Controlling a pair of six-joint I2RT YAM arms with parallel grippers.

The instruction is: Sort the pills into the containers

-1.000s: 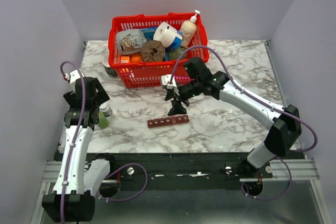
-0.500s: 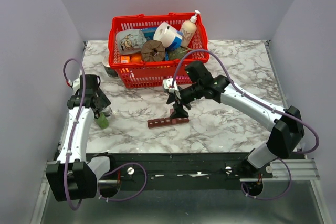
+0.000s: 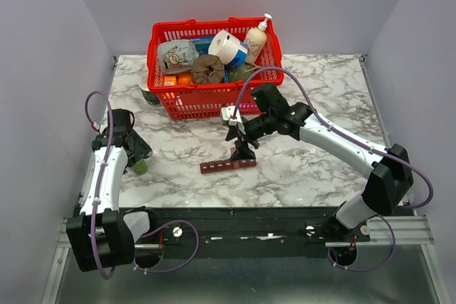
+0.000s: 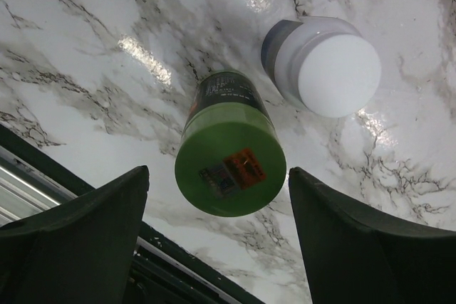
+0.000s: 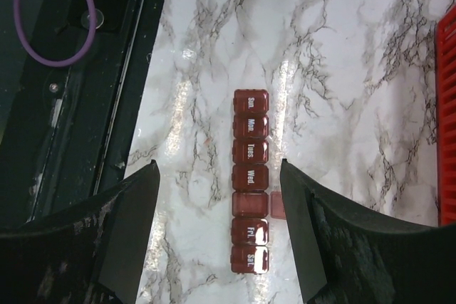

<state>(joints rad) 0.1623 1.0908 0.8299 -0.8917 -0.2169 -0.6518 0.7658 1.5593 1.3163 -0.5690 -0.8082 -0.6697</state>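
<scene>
We see the pill organizer (image 3: 228, 165) lying flat on the marble surface (image 3: 320, 90), near the middle and a little in front of the red basket (image 3: 214, 102). It is a dark red strip of seven small lidded boxes.

In the right wrist view the pill organizer (image 5: 251, 197) runs lengthwise between the two fingers. We read Sun, Mon, Tues and Wed on the lids, then one box with no label showing, then Fri and Sat. A small pale red flap (image 5: 278, 205) sits just beside the unlabeled box; we take it for that box's lid swung out, though we cannot be sure. We cannot make out any pills.

The right pincer (image 3: 242, 153) hangs over the right half of the strip. In the right wrist view the right pincer (image 5: 219, 165) is released, its fingers (image 5: 121, 233) spread wide with the strip between them, and apart from both.

The left pincer (image 3: 135, 156) is at the left edge of the surface. In its own view the left pincer (image 4: 217, 172) is also released, one finger on each side of a green bottle (image 4: 229, 154), with a gap showing on both sides. A white-capped bottle (image 4: 328, 65) stands just beside the green one.

The basket holds a white roll (image 3: 226, 46) and a pump bottle (image 3: 258, 37) among other goods.
</scene>
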